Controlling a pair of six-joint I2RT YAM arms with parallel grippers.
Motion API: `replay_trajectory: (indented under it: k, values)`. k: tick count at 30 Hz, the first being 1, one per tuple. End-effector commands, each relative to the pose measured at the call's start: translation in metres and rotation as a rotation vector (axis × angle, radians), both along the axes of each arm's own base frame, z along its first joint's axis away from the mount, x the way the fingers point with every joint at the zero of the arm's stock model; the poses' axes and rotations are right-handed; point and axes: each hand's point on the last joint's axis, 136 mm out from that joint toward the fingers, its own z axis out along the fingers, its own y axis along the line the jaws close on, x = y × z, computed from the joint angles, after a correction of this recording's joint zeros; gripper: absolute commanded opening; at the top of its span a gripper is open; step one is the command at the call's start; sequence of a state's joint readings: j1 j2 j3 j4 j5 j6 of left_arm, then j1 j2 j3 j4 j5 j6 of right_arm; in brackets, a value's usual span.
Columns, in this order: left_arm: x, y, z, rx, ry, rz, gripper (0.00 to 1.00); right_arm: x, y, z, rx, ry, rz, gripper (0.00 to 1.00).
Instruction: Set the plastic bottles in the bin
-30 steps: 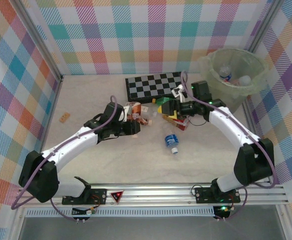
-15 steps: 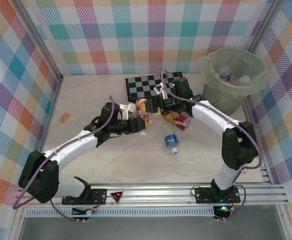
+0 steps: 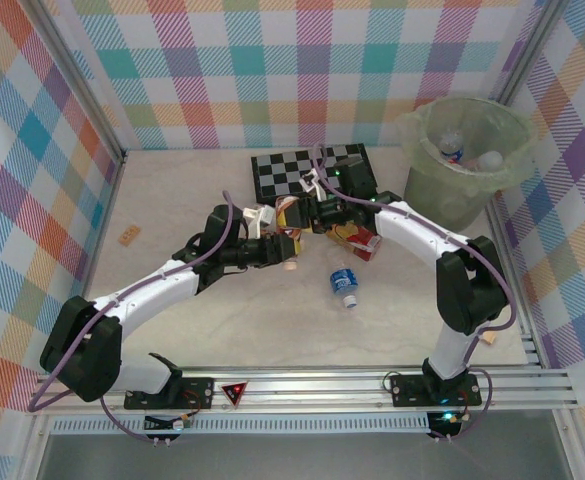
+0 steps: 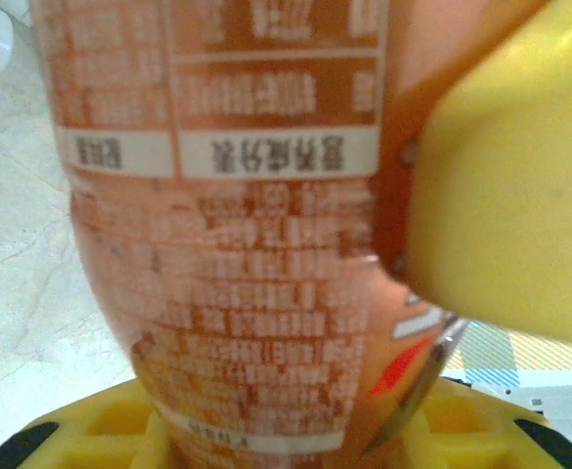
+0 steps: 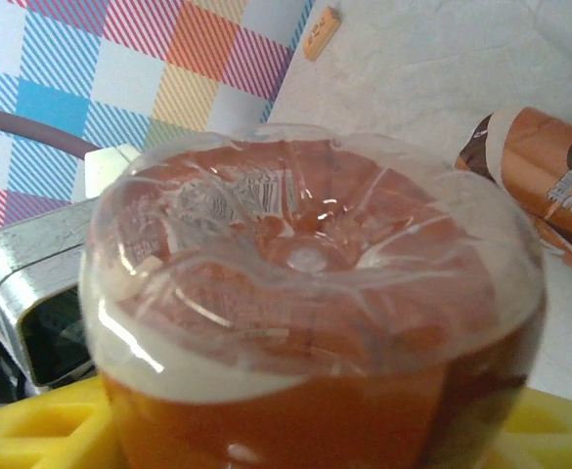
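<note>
The plastic bottles [image 3: 356, 238] are sitting in a cluster just near of the checkerboard [image 3: 307, 168] in the top view. A blue-labelled bottle [image 3: 344, 283] is lying apart on the near side, its long axis running roughly near-to-far. The two tools are facing each other at the cluster's left end: the left gripper [image 3: 282, 249] is pointing right, the right gripper [image 3: 308, 209] is pointing left, and an orange-brown bottle [image 3: 287, 212] is showing between them. The bin [image 3: 432, 185] is standing well apart at the far right, so I'm judging the right arm the nearer carrier. Through the left wrist, a brown-labelled bottle [image 4: 237, 244] is running lengthwise up the frame, along the fingers. One yellow finger [image 4: 501, 195] is showing on each side of it, so I'm reading that tool as holding it. Through the right wrist, the orange-brown bottle [image 5: 305, 283] is showing its base to the lens, its long axis pointing straight out along the fingers. It is hanging clear of the table [image 5: 442, 59], held by the left gripper while the right one is still closing on it.
</note>
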State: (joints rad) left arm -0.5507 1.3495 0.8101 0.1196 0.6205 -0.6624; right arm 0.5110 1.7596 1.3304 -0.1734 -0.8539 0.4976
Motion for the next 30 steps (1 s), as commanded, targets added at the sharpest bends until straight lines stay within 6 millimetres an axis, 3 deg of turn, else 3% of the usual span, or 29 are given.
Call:
replay_trajectory:
  k: [1,10,15,17,24,30]
  values:
    - [0.002,-0.003,0.013,-0.011,-0.043,-0.002,0.43,0.005,0.002,0.017,0.008,-0.062,-0.007,0.58]
    - [-0.002,0.001,0.012,0.022,-0.057,0.0,0.68,0.018,-0.008,0.027,-0.023,-0.092,-0.07,0.48]
    - [-0.007,0.004,0.008,0.069,-0.063,-0.011,0.84,0.044,-0.034,0.018,-0.124,-0.107,-0.211,0.45]
    - [-0.007,0.005,0.005,0.083,-0.063,-0.011,0.88,0.053,-0.048,0.024,-0.144,-0.127,-0.262,0.44]
    - [-0.003,0.001,0.001,0.094,-0.055,-0.022,0.93,0.083,-0.125,0.08,-0.207,-0.282,-0.471,0.41]
    - [0.0,-0.002,0.001,0.098,-0.053,-0.024,0.93,0.1,-0.221,0.135,-0.225,-0.364,-0.695,0.35]
